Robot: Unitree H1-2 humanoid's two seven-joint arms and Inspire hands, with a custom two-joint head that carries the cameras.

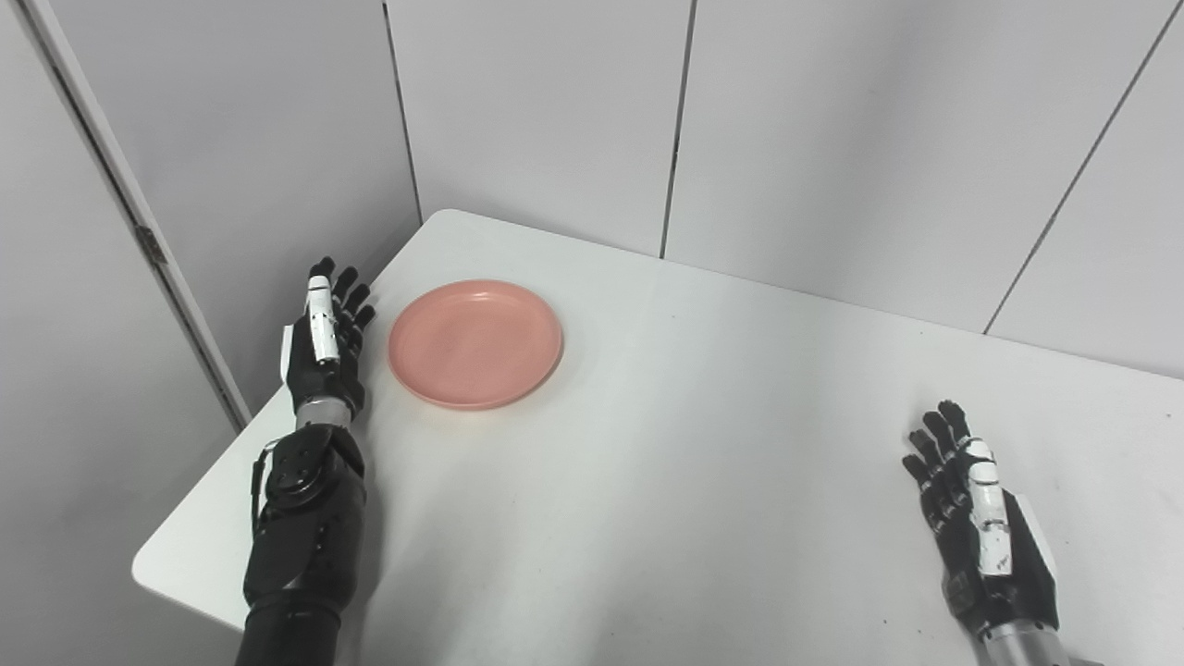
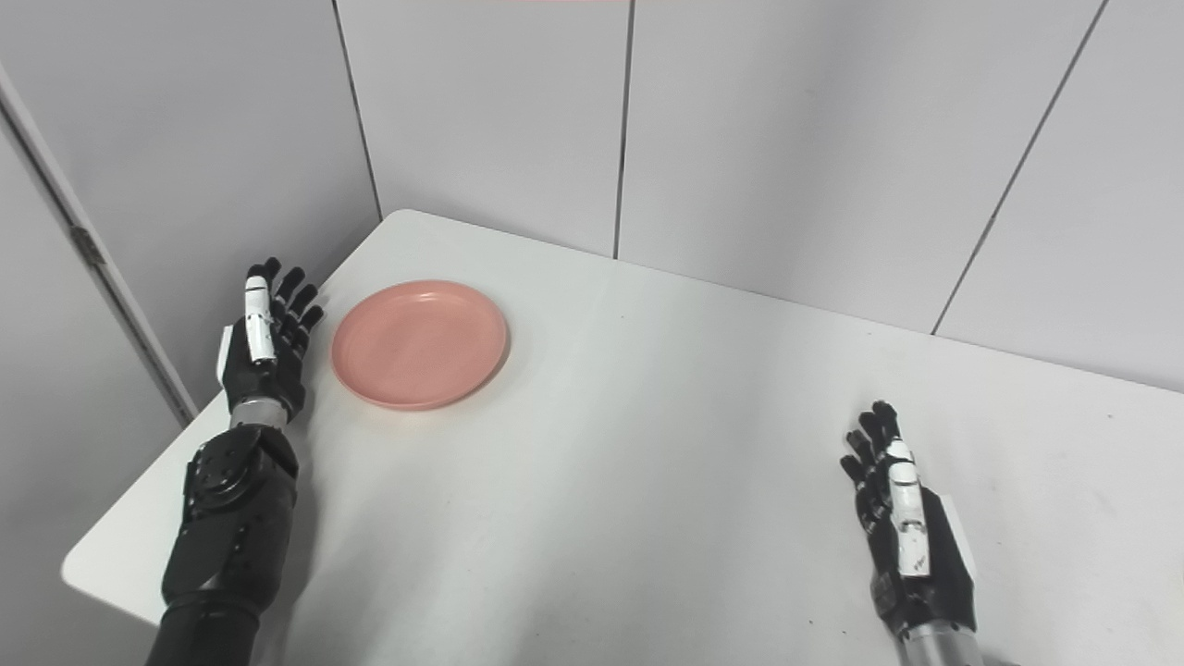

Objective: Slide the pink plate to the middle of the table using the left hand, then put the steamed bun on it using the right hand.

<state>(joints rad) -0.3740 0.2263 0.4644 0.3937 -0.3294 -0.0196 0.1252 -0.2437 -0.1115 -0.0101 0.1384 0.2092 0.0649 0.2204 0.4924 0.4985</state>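
The round, shallow pink plate (image 1: 474, 343) sits seemingly untouched just beside the empty, straight-fingered left hand (image 1: 326, 347).

The pink plate (image 1: 475, 344) is round and shallow with a low raised rim, empty, lying flat and right side up. It sits on the white table (image 1: 703, 481) near the far left corner.

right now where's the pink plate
The pink plate sits on the white table toward its far left corner, just right of the open left hand, not touching it.
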